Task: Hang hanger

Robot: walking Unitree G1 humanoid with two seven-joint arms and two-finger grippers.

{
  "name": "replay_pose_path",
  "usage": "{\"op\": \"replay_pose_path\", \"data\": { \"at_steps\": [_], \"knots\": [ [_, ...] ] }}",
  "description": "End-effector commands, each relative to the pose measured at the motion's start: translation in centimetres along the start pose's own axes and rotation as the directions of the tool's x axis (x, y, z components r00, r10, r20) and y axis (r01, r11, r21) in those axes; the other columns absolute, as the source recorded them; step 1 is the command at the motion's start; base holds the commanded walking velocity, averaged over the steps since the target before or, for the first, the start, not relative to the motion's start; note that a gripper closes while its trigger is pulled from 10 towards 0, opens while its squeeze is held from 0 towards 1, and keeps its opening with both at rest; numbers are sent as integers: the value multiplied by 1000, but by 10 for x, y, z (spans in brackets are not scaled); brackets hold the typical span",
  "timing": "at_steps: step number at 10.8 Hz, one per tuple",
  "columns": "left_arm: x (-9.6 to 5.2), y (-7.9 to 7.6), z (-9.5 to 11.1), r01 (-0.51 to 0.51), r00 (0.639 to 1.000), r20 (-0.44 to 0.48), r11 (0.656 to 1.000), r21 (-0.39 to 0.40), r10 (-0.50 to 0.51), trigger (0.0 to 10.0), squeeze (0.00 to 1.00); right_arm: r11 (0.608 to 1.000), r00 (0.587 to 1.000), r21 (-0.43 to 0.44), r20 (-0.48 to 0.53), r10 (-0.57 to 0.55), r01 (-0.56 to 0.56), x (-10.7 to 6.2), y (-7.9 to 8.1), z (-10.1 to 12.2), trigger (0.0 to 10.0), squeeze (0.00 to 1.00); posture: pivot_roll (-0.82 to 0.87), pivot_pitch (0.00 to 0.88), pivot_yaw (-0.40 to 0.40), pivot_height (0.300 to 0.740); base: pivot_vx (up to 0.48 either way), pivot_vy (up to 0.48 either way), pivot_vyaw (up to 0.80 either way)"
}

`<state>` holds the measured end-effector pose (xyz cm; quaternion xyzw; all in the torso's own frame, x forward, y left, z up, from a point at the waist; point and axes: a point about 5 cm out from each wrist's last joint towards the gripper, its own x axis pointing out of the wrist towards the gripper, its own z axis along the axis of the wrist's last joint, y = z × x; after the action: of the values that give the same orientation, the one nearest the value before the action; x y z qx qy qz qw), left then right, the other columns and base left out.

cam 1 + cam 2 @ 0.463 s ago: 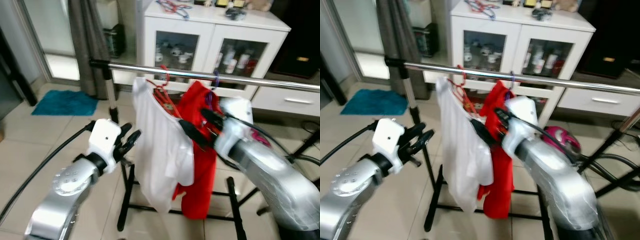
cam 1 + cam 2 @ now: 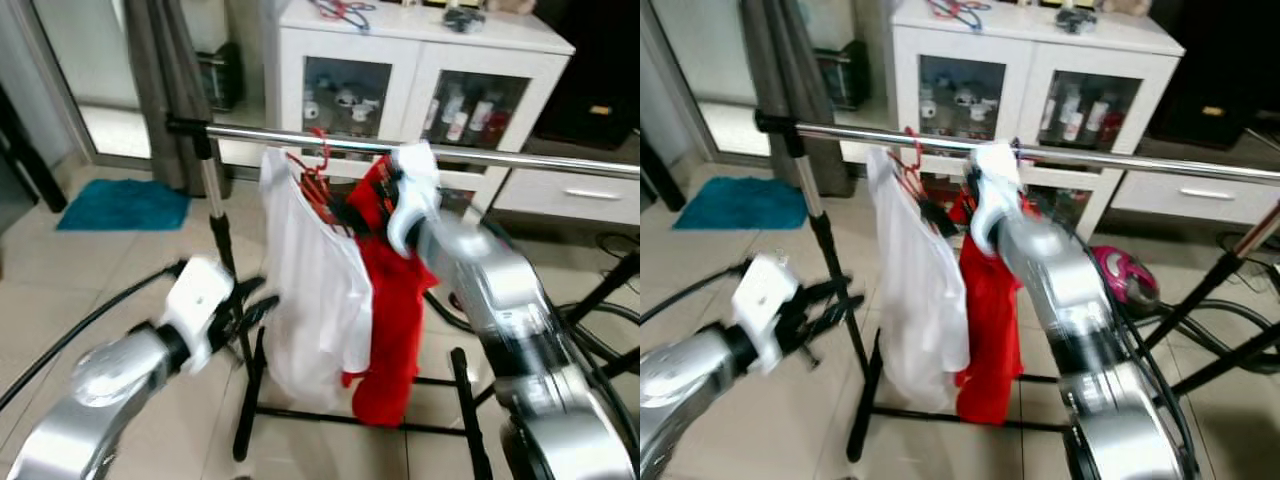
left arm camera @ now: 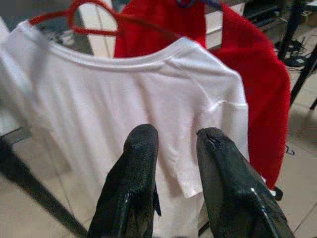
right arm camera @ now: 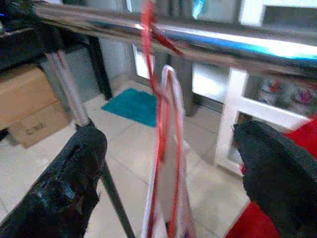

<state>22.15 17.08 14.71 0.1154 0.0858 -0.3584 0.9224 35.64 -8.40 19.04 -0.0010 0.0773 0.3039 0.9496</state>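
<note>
A red hanger (image 2: 318, 180) carrying a white shirt (image 2: 310, 290) has its hook over the chrome rail (image 2: 520, 160). A red garment (image 2: 395, 320) hangs just to its right on another hanger. My right gripper (image 2: 362, 200) is raised to the rail beside the red hanger's neck. In the right wrist view its fingers (image 4: 64, 188) stand wide open, with the hanger (image 4: 161, 99) and rail (image 4: 223, 39) ahead between them. Low at the left, my left gripper (image 2: 255, 305) is open and points at the white shirt (image 3: 124, 99) without touching it.
A white cabinet (image 2: 400, 60) with glass doors stands behind the rack. The rack's black base (image 2: 330, 415) is on the tiled floor. A teal mat (image 2: 125, 205) and a grey curtain (image 2: 170, 80) are at the left. Cables and a pink appliance (image 2: 1125, 280) are at the right.
My right gripper has moved level to the rail by the hanger's hook. My left arm has sunk a little lower and further from the shirt.
</note>
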Motion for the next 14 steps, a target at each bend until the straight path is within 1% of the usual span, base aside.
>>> {"op": "replay_pose_path", "data": {
  "at_steps": [1,3,4,6,7,8,9,10,12,14],
  "knots": [
    [-5,1,6,12,1000,25,1000,22,-12,10000,0,1000,1000,-8,1,-4,5,7,-2,0,10000,1000,18,0,-47,740,0,0,0],
    [-8,-1,5,38,999,16,999,22,-39,10000,0,1000,1000,9,11,18,-18,25,0,6,10000,1000,21,0,-51,740,0,0,0],
    [-9,-1,5,45,999,15,999,23,-45,10000,0,1000,1000,8,-12,28,-28,33,2,6,10000,0,25,0,-52,740,0,0,0],
    [-9,0,5,53,998,15,998,26,-54,10000,0,1000,998,-6,-66,-2,1,42,2,2,10000,0,22,0,-43,740,0,0,0],
    [-9,1,5,66,998,12,997,29,-66,10000,0,999,994,31,-110,-19,22,49,4,-3,10000,0,20,0,-40,740,0,0,0],
    [-9,1,5,69,998,12,997,30,-69,10000,0,999,991,48,-136,-15,22,51,5,-7,10000,0,20,0,-40,740,0,0,0],
    [-8,2,5,74,997,12,997,32,-75,10000,0,997,985,67,-169,-27,39,53,6,-11,1294,0,22,0,-37,740,0,0,0],
    [-8,2,6,78,997,11,996,34,-78,10000,0,995,984,89,-177,-31,47,55,7,-11,0,0,26,0,-37,740,0,0,0],
    [-8,3,6,79,997,8,996,39,-79,10000,0,991,984,114,-172,-44,64,57,7,-8,0,0,30,0,-39,740,0,0,0],
    [-7,4,6,77,997,10,996,42,-77,10000,0,990,982,95,-166,-87,104,57,3,-6,0,0,32,0,-39,740,0,0,0]
  ]
}}
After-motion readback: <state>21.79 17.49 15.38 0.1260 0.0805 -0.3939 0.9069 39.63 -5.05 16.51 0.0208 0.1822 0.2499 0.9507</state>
